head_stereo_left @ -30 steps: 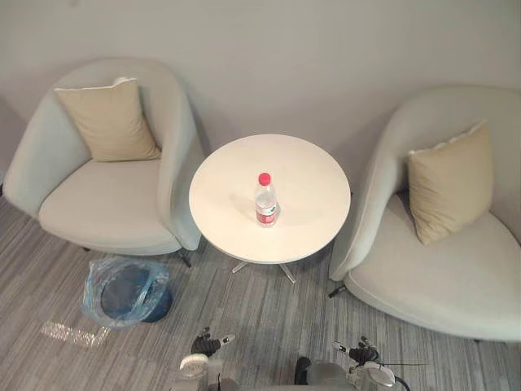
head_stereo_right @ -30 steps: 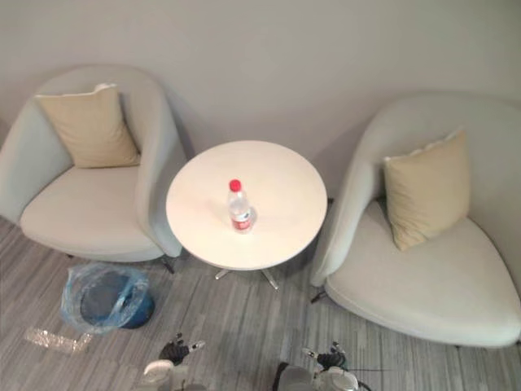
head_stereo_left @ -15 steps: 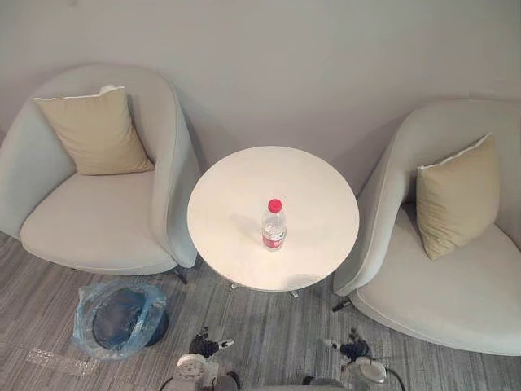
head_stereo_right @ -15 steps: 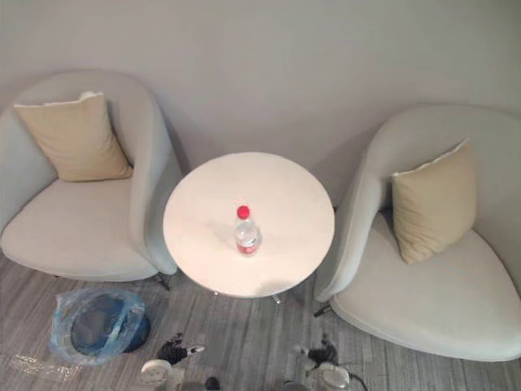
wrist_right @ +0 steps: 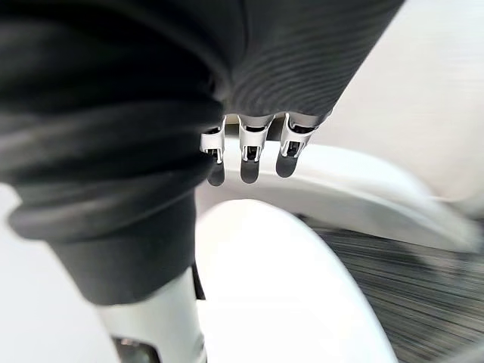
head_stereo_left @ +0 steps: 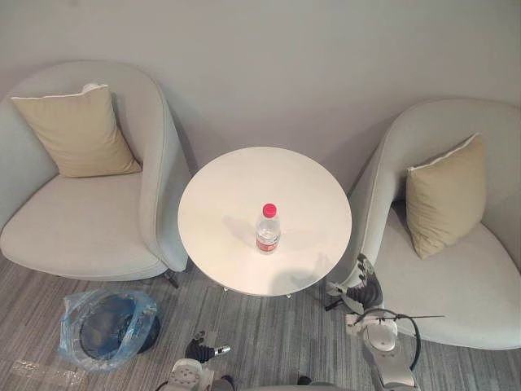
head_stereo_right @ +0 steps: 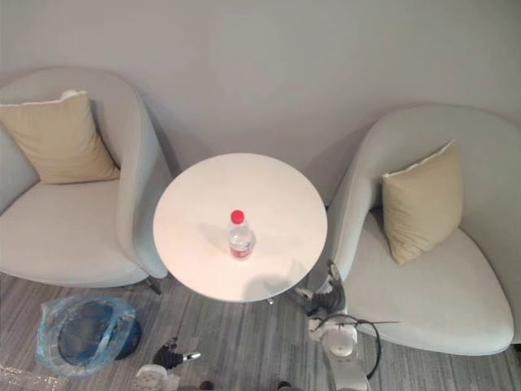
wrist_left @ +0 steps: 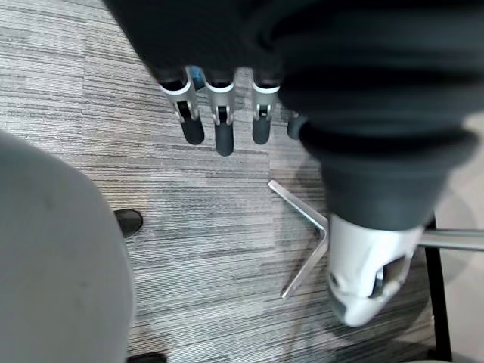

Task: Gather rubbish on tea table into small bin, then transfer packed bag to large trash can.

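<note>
The right hand [head_stereo_left: 364, 281] is up just beside the near rim of the round tea table [head_stereo_left: 244, 179], empty, fingers loosely straight. From the head views, the one piece of rubbish on the table is a clear bottle [head_stereo_left: 267, 230] with a red cap, upright near the table's middle. The small bin [head_stereo_left: 106, 326], lined with a blue bag, stands on the carpet by the left armchair [head_stereo_left: 81, 220]. The left hand [head_stereo_left: 199, 350] hangs well above the floor, idle.

In the left wrist view its fingers [wrist_left: 223, 132] hang straight over carpet, holding nothing.

In the right wrist view the fingers [wrist_right: 249, 155] are straight and relaxed above the white tabletop's edge.

My reading: gathering has barely begun (nothing is in the bin's bag that I can make out). Next, the right hand must reach inward and close around the bottle without tipping it.

The bottle's red label carries print too small to read.
</note>
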